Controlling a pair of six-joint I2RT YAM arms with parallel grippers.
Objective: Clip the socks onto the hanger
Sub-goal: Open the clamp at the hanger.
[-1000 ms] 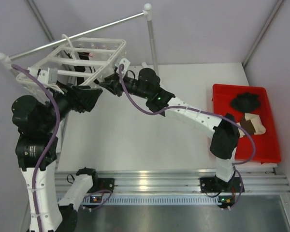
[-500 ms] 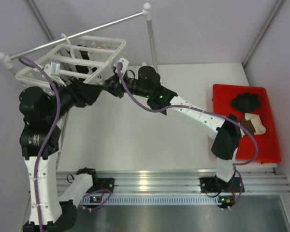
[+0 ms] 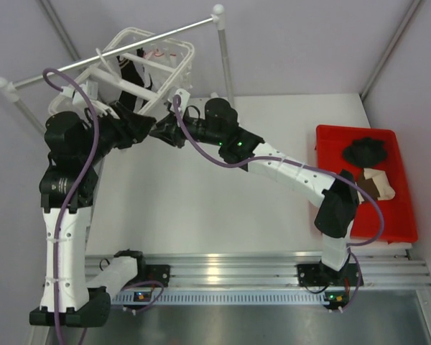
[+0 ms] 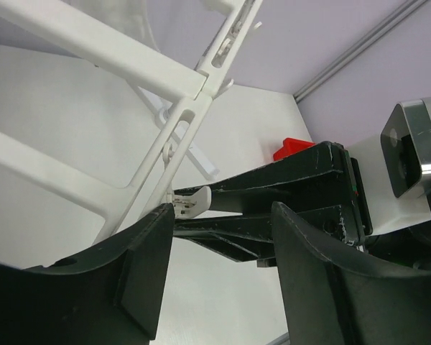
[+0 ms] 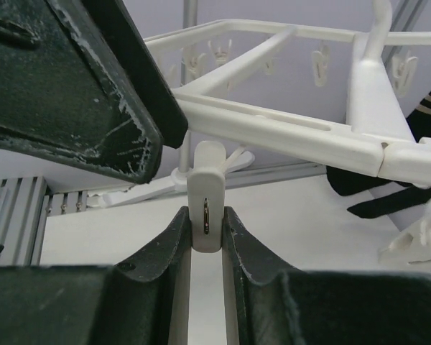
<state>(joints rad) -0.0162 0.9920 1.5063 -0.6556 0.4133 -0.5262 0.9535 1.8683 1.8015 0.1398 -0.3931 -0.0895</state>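
Up at the hanger (image 5: 273, 133), the right hand (image 5: 206, 241) pinches one dangling white clip (image 5: 205, 180), while the left hand (image 4: 223, 215) stands open just beside it.

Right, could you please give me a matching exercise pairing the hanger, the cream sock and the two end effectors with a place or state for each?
Things:
1. hanger
2. cream sock
3. left end effector
4. right end effector

Places or states:
A. shut on a white clip
B. lying in the red tray
C. open, fingers apart
D. white frame, tipped at an angle

Pairs: 1-D, 2-B, 3-C, 4-A.
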